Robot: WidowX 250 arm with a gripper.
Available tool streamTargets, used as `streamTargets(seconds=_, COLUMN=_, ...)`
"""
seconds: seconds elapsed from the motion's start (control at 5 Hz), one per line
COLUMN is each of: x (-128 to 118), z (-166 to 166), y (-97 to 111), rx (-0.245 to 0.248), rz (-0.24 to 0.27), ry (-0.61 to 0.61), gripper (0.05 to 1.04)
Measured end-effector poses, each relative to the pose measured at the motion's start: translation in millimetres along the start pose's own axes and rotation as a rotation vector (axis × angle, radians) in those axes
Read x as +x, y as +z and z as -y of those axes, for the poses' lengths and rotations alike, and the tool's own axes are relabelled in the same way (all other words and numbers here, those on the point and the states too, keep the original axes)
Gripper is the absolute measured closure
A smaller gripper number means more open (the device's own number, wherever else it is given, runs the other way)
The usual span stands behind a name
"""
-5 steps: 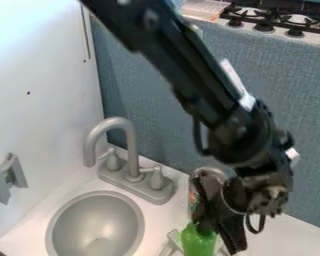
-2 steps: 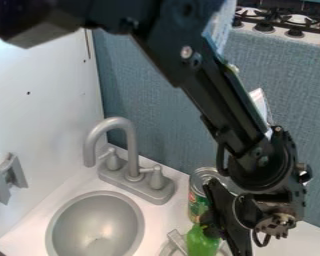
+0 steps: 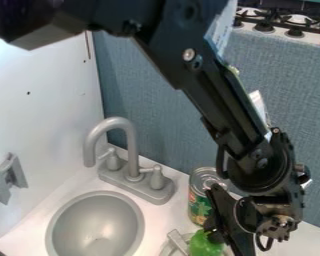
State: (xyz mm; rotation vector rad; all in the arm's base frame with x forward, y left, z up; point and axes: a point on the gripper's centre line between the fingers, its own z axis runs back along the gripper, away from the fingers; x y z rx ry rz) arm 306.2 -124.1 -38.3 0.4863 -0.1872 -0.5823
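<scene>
A grey bracket (image 3: 9, 177) is on the white wall; then come the round sink (image 3: 96, 227) and grey faucet (image 3: 127, 131). A can (image 3: 203, 197) stands upright on the white table (image 3: 164, 215). In front of it, the green bottle (image 3: 204, 246) points its narrower end up, its long axis roughly upright, against the gripper (image 3: 227, 242); whether that is spread or pinching, I cannot tell.

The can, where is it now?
In the camera view, the can stands right of the faucet, left of the tool, behind the green bottle.
</scene>
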Motion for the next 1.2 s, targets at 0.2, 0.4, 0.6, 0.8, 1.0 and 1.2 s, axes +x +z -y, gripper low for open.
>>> streamTargets(seconds=0.2, x=-2.6, z=7.8, y=1.2, rx=-0.055, rz=-0.033, ry=0.012, gripper=0.732)
streamTargets(seconds=0.4, x=-14.4, z=7.3, y=3.4, rx=-0.062, rz=-0.071, ry=0.039, gripper=0.471)
streamTargets(seconds=0.6, x=-21.5, z=-6.6, y=30.9, rx=-0.073, rz=-0.031, ry=0.129, gripper=0.185)
streamTargets(seconds=0.8, x=-31.8, z=-7.1, y=50.7, rx=-0.142, rz=0.04, ry=0.182, gripper=0.077)
streamTargets(seconds=1.0, x=-33.0, z=0.3, y=70.3, rx=-0.257, rz=0.084, ry=0.21, gripper=0.081)
streamTargets(seconds=1.2, x=-33.9, z=17.2, y=82.3, rx=-0.387, rz=0.042, ry=0.181, gripper=0.081)
